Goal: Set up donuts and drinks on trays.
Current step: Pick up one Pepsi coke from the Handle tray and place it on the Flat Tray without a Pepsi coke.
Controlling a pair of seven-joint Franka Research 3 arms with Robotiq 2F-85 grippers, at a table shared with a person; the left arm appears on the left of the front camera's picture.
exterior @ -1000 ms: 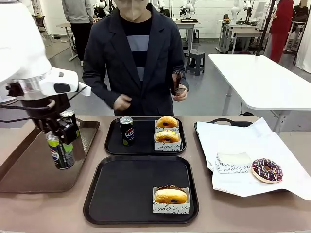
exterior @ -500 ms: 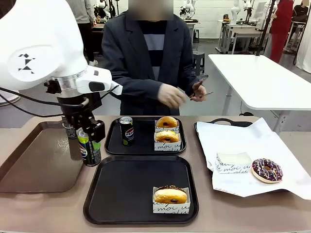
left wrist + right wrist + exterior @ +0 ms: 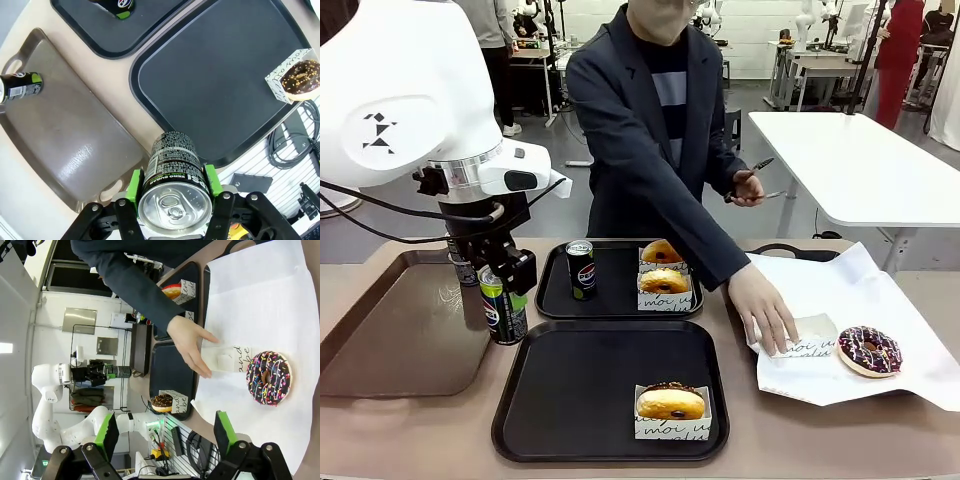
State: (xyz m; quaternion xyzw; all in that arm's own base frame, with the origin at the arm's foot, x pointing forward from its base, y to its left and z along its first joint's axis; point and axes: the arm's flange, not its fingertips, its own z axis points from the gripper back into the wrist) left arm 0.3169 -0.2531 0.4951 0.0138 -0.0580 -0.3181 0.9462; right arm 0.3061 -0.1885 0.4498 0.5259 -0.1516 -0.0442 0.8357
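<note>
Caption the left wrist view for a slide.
Left gripper holds a Pepsi can above the near black tray and the brown tray.

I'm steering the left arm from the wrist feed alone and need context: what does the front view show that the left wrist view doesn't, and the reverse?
Front alone: the person's hand resting on an empty white sleeve beside a sprinkled chocolate donut on white paper, and two sleeved donuts on the far tray.

Left wrist alone: the held can's pull tab, and cables below the table edge.

Both: left gripper shut on that can, the near tray with one sleeved donut, a spare can on the brown tray.
</note>
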